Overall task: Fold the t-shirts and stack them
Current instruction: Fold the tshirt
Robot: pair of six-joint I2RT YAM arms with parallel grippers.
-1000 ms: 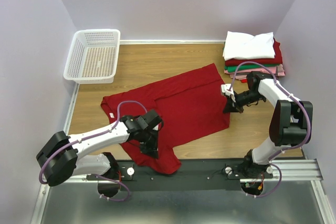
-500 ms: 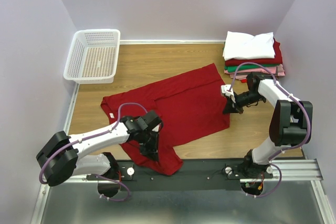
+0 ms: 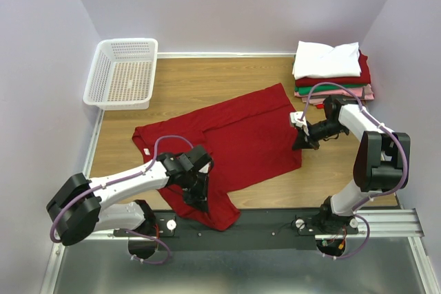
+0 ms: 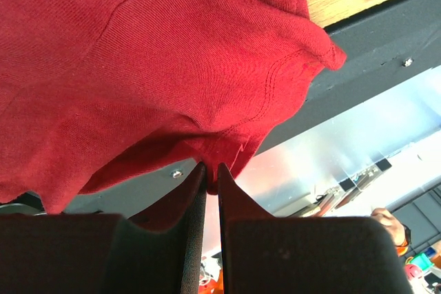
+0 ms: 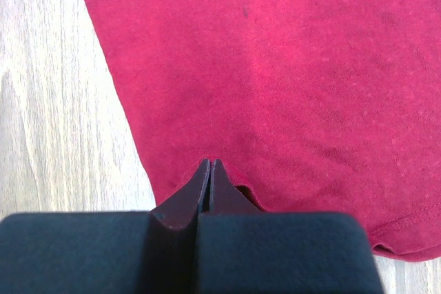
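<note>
Dark red cloth t-shirt (image 3: 227,146) unmoved on bench | left gripper (image 4: 212,178) jaws pinch its hem | right gripper (image 5: 210,170) jaws pinch its edge

Dark red t-shirt (image 3: 234,139) spread open on the wooden table; folded stack (image 3: 331,70) at far right corner.
Shirt lies flat, skewed diagonally, wrinkled, near sleeve draped over the table's front edge. Stack: white shirt on top, then dark red, green and pink folded layers beneath, edges roughly aligned.
</note>
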